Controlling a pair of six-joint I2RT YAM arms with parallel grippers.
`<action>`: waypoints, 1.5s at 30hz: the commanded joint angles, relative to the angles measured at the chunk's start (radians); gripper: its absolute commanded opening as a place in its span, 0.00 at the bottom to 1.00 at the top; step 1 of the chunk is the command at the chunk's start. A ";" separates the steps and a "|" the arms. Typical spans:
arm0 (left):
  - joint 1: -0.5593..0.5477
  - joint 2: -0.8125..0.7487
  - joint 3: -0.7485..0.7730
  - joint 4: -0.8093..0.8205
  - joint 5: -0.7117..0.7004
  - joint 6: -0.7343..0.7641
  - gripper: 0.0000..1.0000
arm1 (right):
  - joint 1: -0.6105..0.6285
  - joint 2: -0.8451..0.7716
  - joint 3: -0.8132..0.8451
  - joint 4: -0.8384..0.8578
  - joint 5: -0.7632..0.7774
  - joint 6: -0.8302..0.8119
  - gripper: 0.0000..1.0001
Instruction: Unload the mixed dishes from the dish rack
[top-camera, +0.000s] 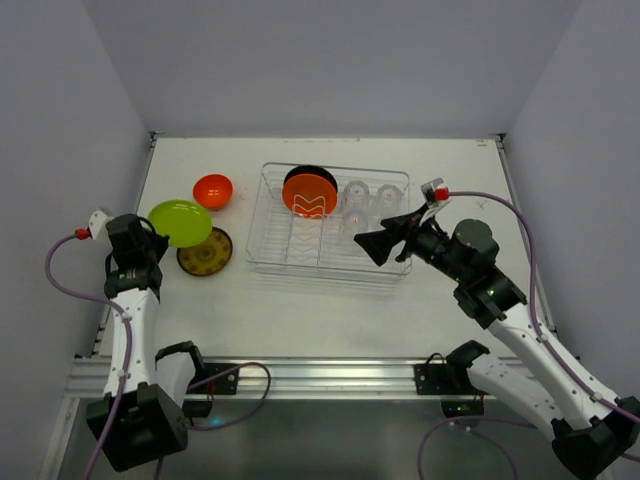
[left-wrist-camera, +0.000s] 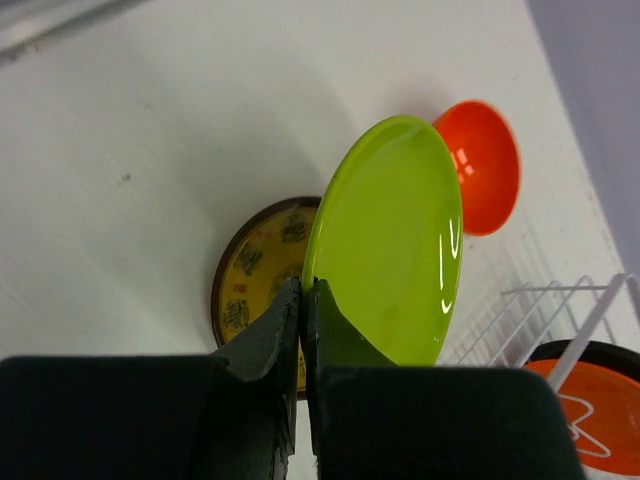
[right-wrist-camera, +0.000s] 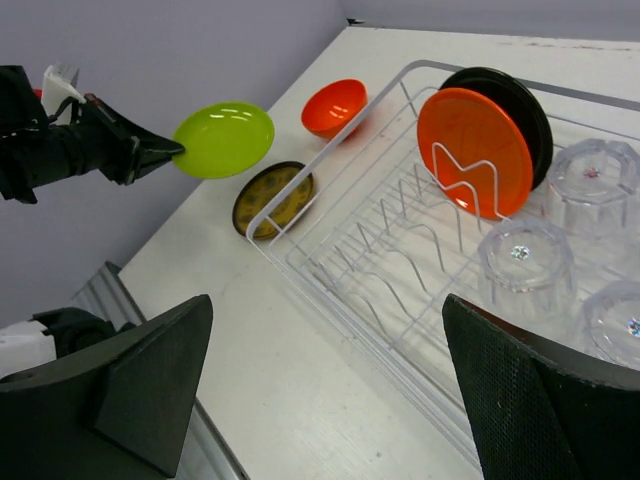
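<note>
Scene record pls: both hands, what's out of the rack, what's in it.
left hand: shut on lime green plate, held by its rim in the air
right hand: open, empty, at the right side of the dish rack
on table: yellow-brown plate, orange bowl, both left of the rack
in rack: red-orange plate upright, black plate behind it, four tumblers visible

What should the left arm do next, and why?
Probably lower the lime green plate onto the yellow-brown plate, then release. The left gripper is shut on its rim, holding it tilted over that plate, which lies flat on the table outside the dish rack.
</note>
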 joint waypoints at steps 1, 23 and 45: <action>0.017 0.061 -0.073 0.183 0.088 -0.077 0.00 | -0.008 -0.061 -0.049 -0.037 0.063 -0.074 0.99; -0.001 0.187 -0.217 0.352 0.112 0.013 0.60 | -0.009 -0.038 -0.088 -0.024 0.037 -0.103 0.99; -0.267 -0.035 0.224 -0.232 0.169 0.419 1.00 | -0.009 0.598 0.519 -0.215 0.193 -0.500 0.91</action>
